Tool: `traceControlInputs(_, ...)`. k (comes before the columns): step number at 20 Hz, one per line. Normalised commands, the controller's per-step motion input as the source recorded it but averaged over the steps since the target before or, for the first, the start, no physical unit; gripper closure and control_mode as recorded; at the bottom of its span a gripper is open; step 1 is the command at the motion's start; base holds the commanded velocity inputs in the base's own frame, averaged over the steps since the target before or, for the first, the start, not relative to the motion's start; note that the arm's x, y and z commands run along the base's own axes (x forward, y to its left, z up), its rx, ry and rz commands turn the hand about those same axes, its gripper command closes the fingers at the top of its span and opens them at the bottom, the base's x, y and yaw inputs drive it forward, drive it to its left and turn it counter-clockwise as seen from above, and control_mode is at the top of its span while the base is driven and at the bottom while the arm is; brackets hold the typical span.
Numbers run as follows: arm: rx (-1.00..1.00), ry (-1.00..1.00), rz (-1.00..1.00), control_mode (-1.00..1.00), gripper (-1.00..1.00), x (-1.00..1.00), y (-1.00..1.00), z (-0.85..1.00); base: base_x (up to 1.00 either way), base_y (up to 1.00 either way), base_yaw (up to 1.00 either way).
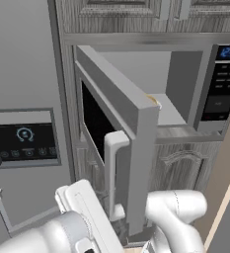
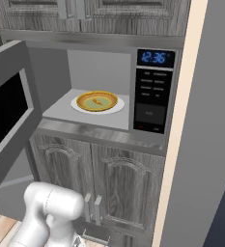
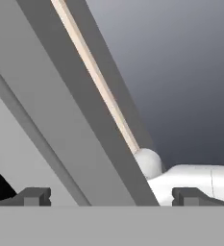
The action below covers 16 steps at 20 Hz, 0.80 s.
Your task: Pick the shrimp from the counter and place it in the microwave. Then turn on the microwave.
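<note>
End effector (image 3: 111,197) wide open, fingertips edge-cropped.

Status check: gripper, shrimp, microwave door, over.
Gripper open, empty. Shrimp on yellow plate inside microwave. Door hanging open, needs shutting before start.

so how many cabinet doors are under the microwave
2: the left door and right door sit side by side below the open microwave. More may be hidden beyond the frame.
</note>
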Motion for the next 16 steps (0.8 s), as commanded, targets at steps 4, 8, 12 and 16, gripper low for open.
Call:
traceControlInputs(4, 0.00, 0.00, 0.00, -1.00, -1.00, -0.09, -0.42, 0.12, 0.00, 0.00, 0.00)
traceControlInputs(8, 0.00, 0.00, 0.00, -1.00, -1.00, -0.07, -0.44, 0.13, 0.00, 0.00, 0.00)
traceControlInputs(12, 0.00, 0.00, 0.00, -1.00, -1.00, -0.05, -0.42, 0.11, 0.00, 0.00, 0.00)
traceControlInputs(16, 0.00, 0.00, 0.00, -1.00, -1.00, -0.02, -0.42, 0.12, 0.00, 0.00, 0.00)
